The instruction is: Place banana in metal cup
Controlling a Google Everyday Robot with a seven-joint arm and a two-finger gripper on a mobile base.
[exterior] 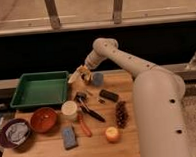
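Note:
My gripper [85, 70] hangs above the back of the wooden table, just right of the green tray, shut on the small pale-yellow banana [80, 74]. The banana's strips splay out below the fingers. The small dark shiny metal cup [81, 97] stands on the table a little nearer the front, almost straight below the gripper and apart from it. A matte blue-grey cup [97, 79] stands just right of the gripper.
A green tray [22, 100] fills the back left. A white cup [69, 110], red bowl [44, 120], purple bowl with cloth [14, 133], blue sponge [69, 137], red pliers [84, 126], black block [109, 96], pine cone [122, 114] and orange fruit [112, 134] lie around.

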